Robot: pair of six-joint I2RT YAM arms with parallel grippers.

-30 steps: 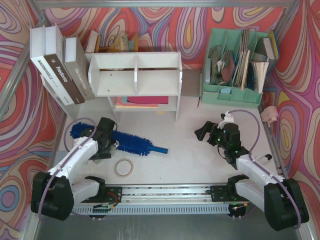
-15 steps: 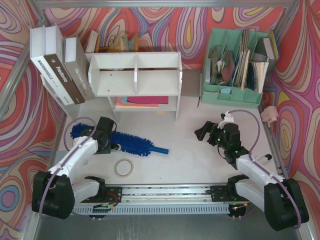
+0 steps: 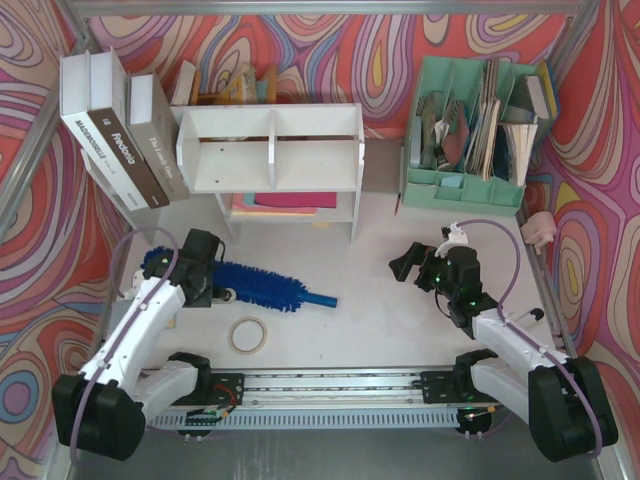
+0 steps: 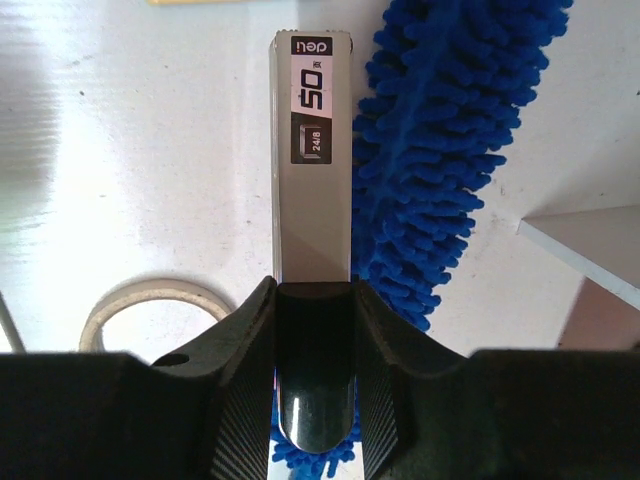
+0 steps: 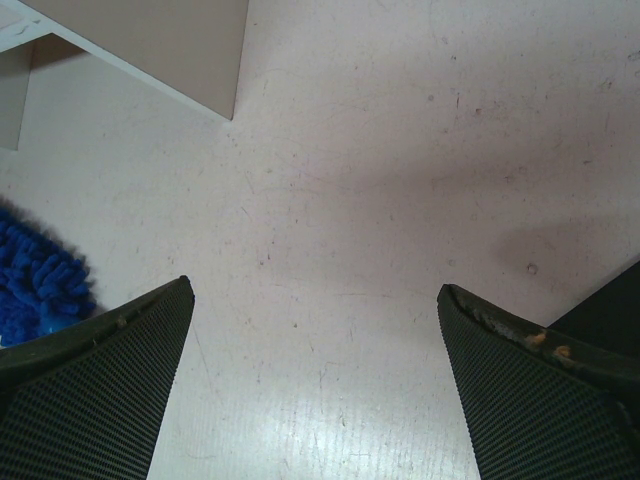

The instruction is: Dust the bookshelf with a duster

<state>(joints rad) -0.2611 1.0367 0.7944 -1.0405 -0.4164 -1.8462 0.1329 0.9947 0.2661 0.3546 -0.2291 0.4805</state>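
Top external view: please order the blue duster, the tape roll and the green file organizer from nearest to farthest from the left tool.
1. Duster: at the left tool, partly beneath it.
2. Tape roll: just right of it, toward the near edge.
3. Green file organizer: far right, at the back.

Bright, even light falls from overhead. The bookshelf (image 3: 270,148) throws only a short, soft shadow onto the white table (image 3: 390,330) before it. Well away from the bookshelf's foot in the right wrist view, the table carries a pale sheen. In the left wrist view the duster (image 4: 440,150) beside the bookshelf is crisp, the table bleached.
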